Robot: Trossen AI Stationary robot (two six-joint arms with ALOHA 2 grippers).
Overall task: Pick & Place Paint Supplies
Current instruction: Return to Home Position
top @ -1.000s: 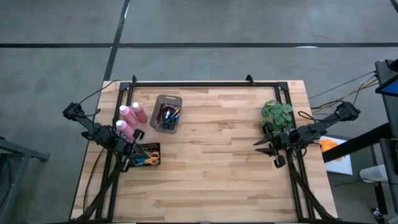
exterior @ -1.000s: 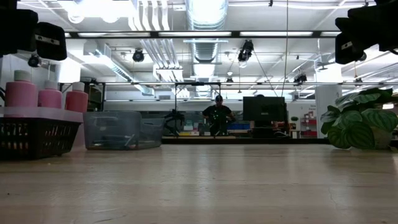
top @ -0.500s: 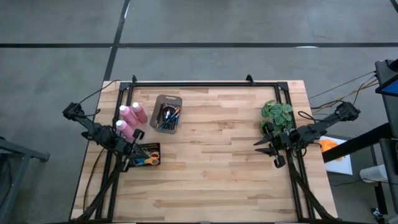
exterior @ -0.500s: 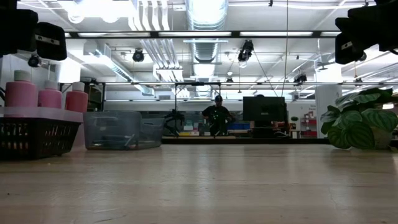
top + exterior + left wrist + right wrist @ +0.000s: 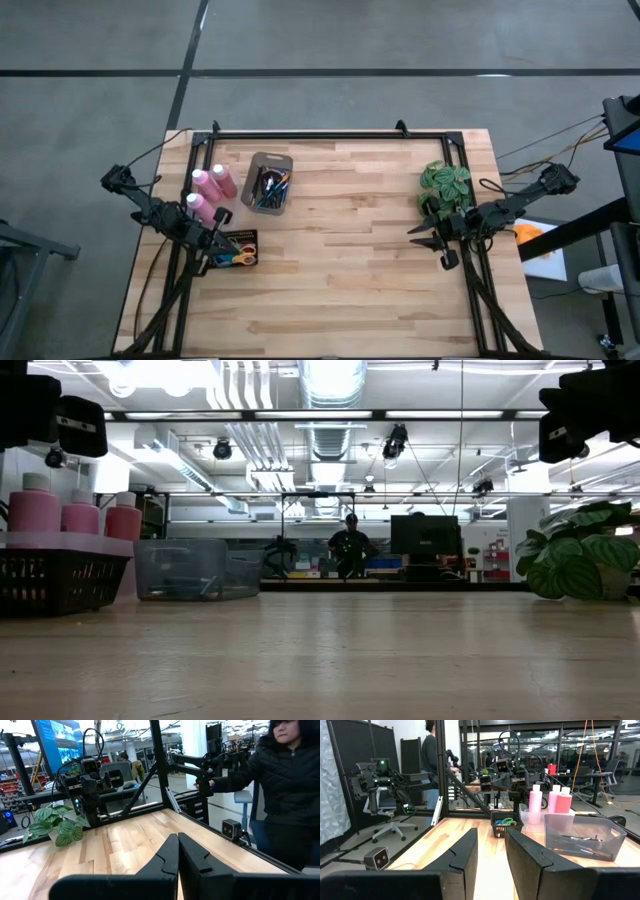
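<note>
Left gripper (image 5: 214, 243) left edge — right gripper (image 5: 417, 236) right edge

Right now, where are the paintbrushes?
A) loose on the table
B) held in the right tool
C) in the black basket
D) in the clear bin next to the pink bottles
D: the paintbrushes lie inside the clear bin, beside the pink bottles; the black basket holds scissors instead.

Three pink, white-capped bottles (image 5: 222, 181) stand upright near the surface's (image 5: 350, 260) left edge. Thin paintbrushes (image 5: 268, 188) lie jumbled in a clear bin (image 5: 270, 157) just beside them.
</note>
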